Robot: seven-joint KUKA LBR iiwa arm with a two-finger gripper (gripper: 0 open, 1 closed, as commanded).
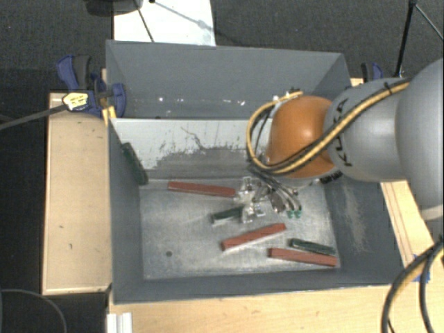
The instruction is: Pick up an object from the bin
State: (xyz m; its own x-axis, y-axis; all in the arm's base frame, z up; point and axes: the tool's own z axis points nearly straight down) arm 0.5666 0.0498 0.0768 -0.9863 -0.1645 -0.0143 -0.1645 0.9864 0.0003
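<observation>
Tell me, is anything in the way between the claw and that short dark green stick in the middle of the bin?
Nothing visible is. The gripper sits at the right end of the dark green stick, with nothing between them. The nearest reddish-brown stick lies just below it in the view, not across it.

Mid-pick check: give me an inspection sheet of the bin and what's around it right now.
Surface: grey bin floor, scuffed.
Job's things: back red-brown stick, middle red-brown stick, front-right red-brown stick; near dark green stick, right dark green stick; dark stick leaning on the left wall.
Clutter: nothing seen.
Grippers: gripper low in the bin's middle, at the near dark green stick's right end; hold cannot be told.
Cables: yellow and black cables loop round the orange wrist cover.
Surroundings: white sheet behind the bin.
</observation>
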